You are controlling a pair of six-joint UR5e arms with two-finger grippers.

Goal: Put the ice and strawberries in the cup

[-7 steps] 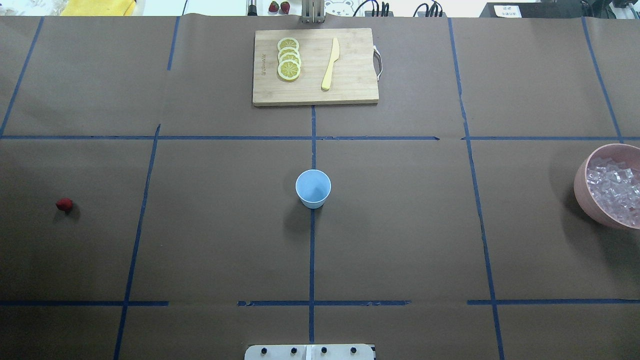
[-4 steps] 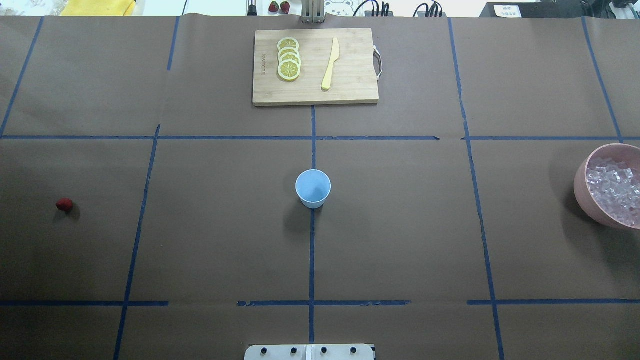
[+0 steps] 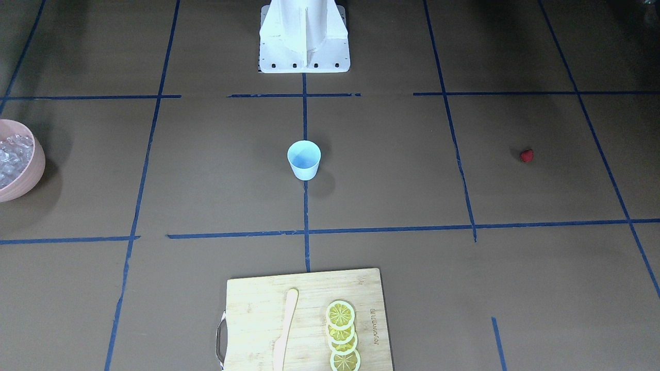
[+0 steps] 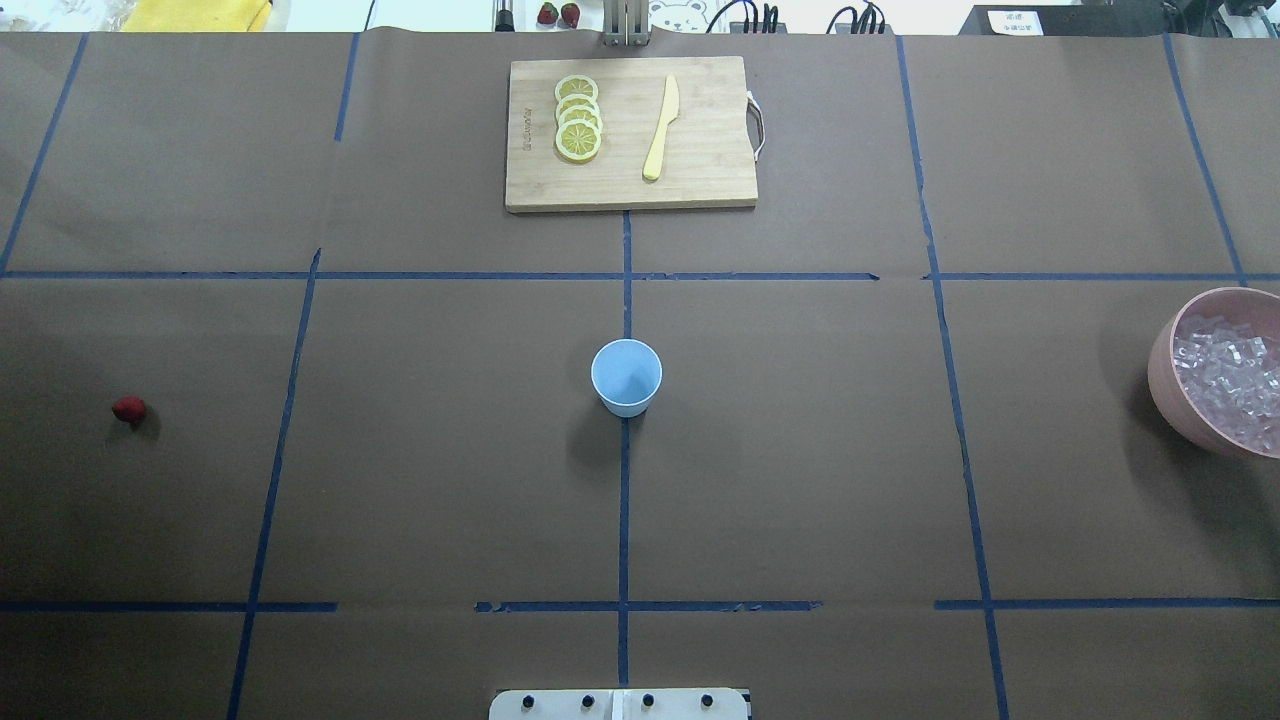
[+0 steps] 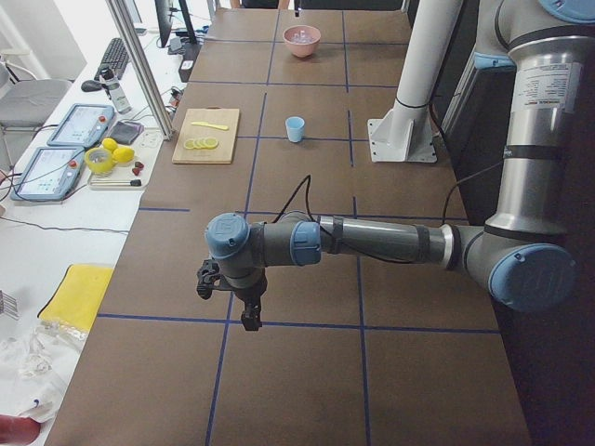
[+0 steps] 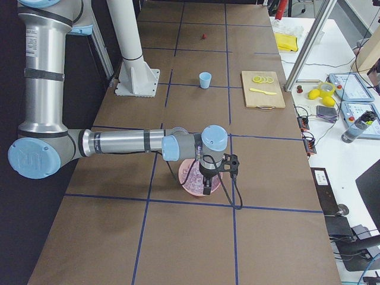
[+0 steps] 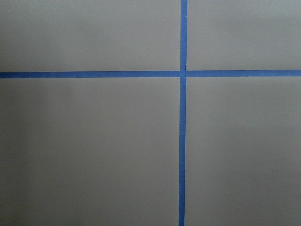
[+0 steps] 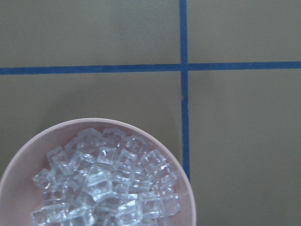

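Observation:
The light-blue cup stands upright and empty at the table's middle; it also shows in the front view. The red strawberry lies alone on the table at far left. The ice fills a pink bowl at the right edge, and it also shows in the right wrist view. My left gripper hangs over bare table, far from the cup. My right gripper hangs just above the bowl of ice. Both show only in the side views, so I cannot tell whether they are open or shut.
A wooden cutting board at the back middle holds several lemon slices and a yellow knife. The robot's white base stands at the near edge. Blue tape lines grid the brown table cover.

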